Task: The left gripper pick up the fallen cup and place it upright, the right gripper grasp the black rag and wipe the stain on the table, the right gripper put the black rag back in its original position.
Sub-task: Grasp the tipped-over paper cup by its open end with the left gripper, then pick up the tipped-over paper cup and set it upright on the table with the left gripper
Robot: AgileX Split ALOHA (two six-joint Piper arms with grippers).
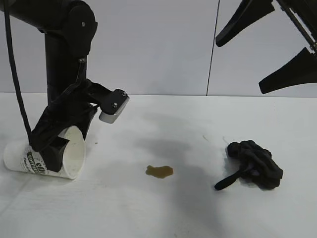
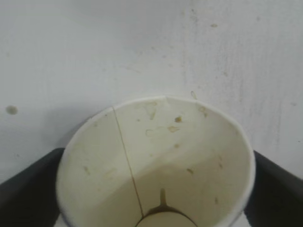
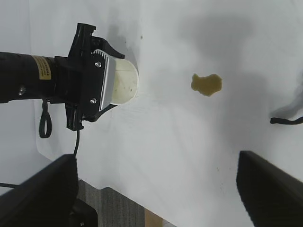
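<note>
Cup (image 1: 47, 159) on its side, nearly empty, left hand (image 1: 53, 148) straddling it, right hand (image 1: 270, 57) wide.

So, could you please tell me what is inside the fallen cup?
The cup holds only brown specks and a dark trickle near its base; the bottom itself is cut off from view.

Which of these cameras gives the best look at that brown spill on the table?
The right wrist view: the stain lies unobstructed, seen from above, its whole outline clear on the white table. The exterior view also shows all of it, but flattened by the low angle. The left wrist view shows only the cup, no stain.
</note>
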